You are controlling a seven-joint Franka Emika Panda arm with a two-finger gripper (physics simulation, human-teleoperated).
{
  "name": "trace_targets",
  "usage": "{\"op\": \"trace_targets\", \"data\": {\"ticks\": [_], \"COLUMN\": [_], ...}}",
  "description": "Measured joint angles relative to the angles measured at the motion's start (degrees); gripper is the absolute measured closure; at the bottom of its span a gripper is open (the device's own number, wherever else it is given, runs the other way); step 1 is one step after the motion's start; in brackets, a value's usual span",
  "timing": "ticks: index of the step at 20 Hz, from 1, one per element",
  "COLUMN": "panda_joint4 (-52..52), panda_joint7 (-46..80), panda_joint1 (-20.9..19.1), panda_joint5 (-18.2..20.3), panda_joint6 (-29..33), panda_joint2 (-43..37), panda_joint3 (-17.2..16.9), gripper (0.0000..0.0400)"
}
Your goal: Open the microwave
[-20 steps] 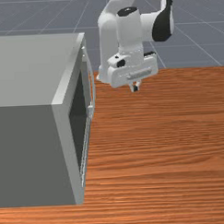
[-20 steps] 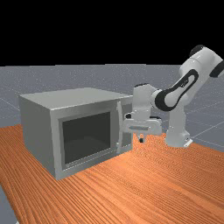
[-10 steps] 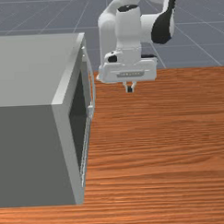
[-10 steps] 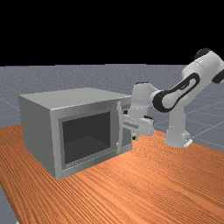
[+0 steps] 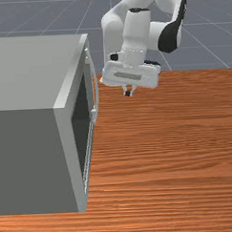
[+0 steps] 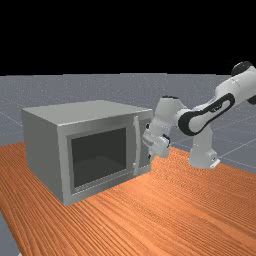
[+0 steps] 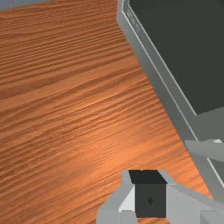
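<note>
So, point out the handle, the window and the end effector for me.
Handle (image 6: 138, 145): far view, middle of its curved bar.
Window (image 6: 99, 157): far view, middle of its dark pane.
End effector (image 5: 128, 93): front view, at its fingertips.

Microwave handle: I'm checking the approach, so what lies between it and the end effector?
No object: in the front view, wood of the table shows between handle and end effector.

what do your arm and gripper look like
My arm is white, with thick rounded segments and curved black trim at the joints. My gripper has a wide white body with a long grey panel, and two pale grey fingers with squared black tips.
</note>
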Motion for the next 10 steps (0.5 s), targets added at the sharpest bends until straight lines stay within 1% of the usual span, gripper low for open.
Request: {"op": "trace_targets", "data": {"ticks": [2,3,6,10], "panda_joint4": [-0.4,-0.6,-0.4,-0.2], "panda_joint7": [4.4,5.5,12.1,22.7], "panda_joint1": [0.4,0.4,0.4,1.9], "panda_joint5": [0.1,0.4,-0.2,-1.2], "panda_joint6": [0.3,1.5,1.6,1.2], "panda_joint2": [2.1,3.4,7.0,12.7], "panda_joint3": [-0.2,-0.2,-0.8,-0.8], "gripper": [0.0400,0.0400,0.0400,0.0400]}}
